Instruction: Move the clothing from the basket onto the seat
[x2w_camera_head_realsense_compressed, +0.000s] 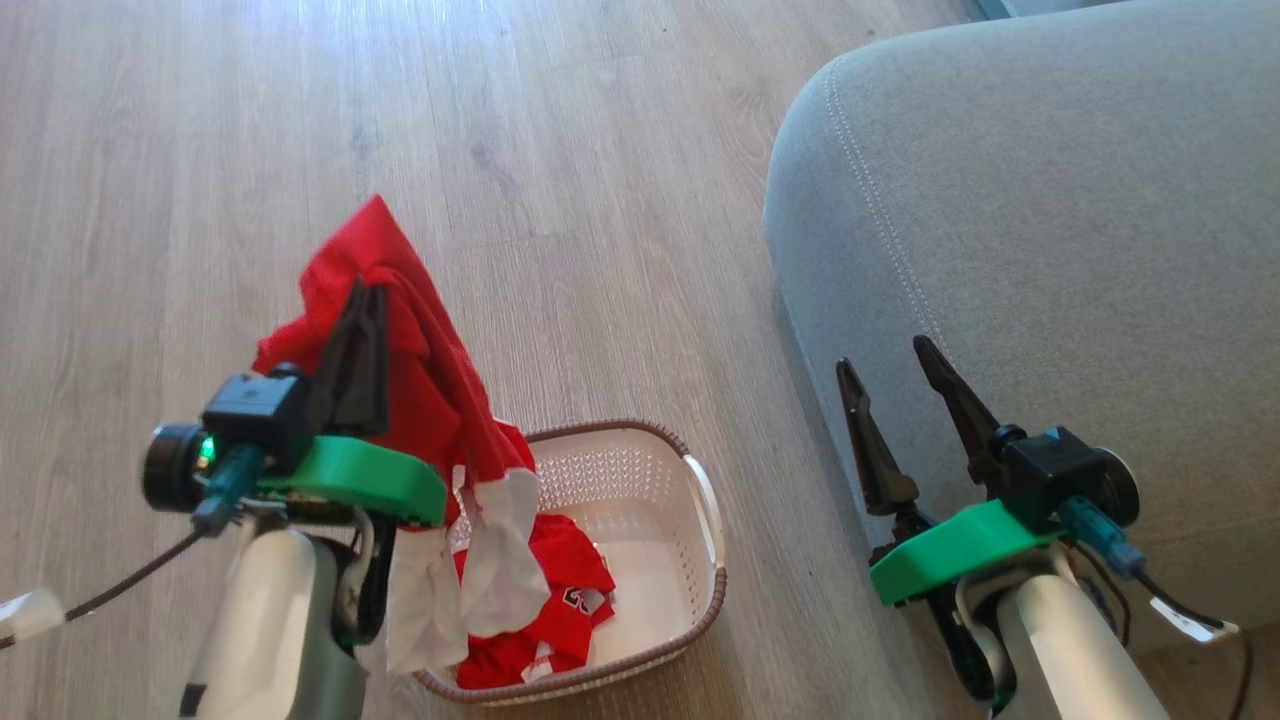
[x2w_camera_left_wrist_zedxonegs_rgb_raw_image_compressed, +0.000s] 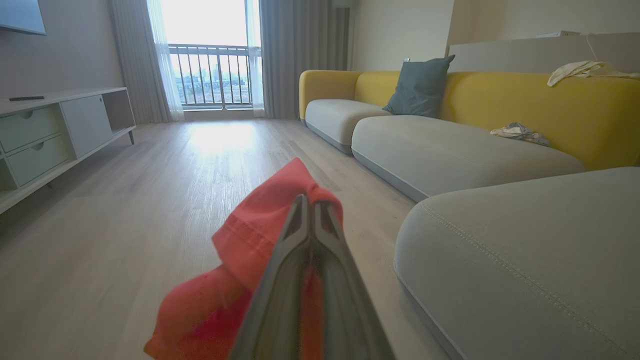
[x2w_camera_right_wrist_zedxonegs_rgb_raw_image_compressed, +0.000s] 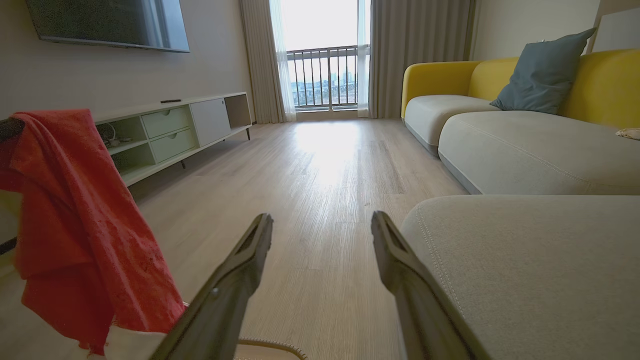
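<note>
My left fingers (x2w_camera_head_realsense_compressed: 362, 345) are clenched on a red garment (x2w_camera_head_realsense_compressed: 430, 380) from the clothing, pinching a fold of it close to their tips. The cloth drapes over and around them and hangs down on the right side of my left wrist. Its white cuffs (x2w_camera_head_realsense_compressed: 500, 560) dangle over the near left part of the basket (x2w_camera_head_realsense_compressed: 640, 470). In the left wrist view these fingers (x2w_camera_left_wrist_zedxonegs_rgb_raw_image_compressed: 295, 250) are pressed together, with the red garment (x2w_camera_left_wrist_zedxonegs_rgb_raw_image_compressed: 250, 240) bunched at their tips and spilling off to the left.

The basket stands on the wooden floor (x2w_camera_head_realsense_compressed: 600, 200) between my two arms, just left of the seat (x2w_camera_head_realsense_compressed: 1050, 250). A second red garment (x2w_camera_head_realsense_compressed: 565, 600), with white trim and a small printed mark, lies crumpled in the basket's near left part.

My right fingers (x2w_camera_head_realsense_compressed: 870, 440) are released, spread wide and grasping nothing, up at the seat's left edge. In the right wrist view these fingers (x2w_camera_right_wrist_zedxonegs_rgb_raw_image_compressed: 250, 260) frame the floor, with the seat (x2w_camera_right_wrist_zedxonegs_rgb_raw_image_compressed: 525, 260) on the right. The hanging red garment (x2w_camera_right_wrist_zedxonegs_rgb_raw_image_compressed: 75, 210) is at the far left.
</note>
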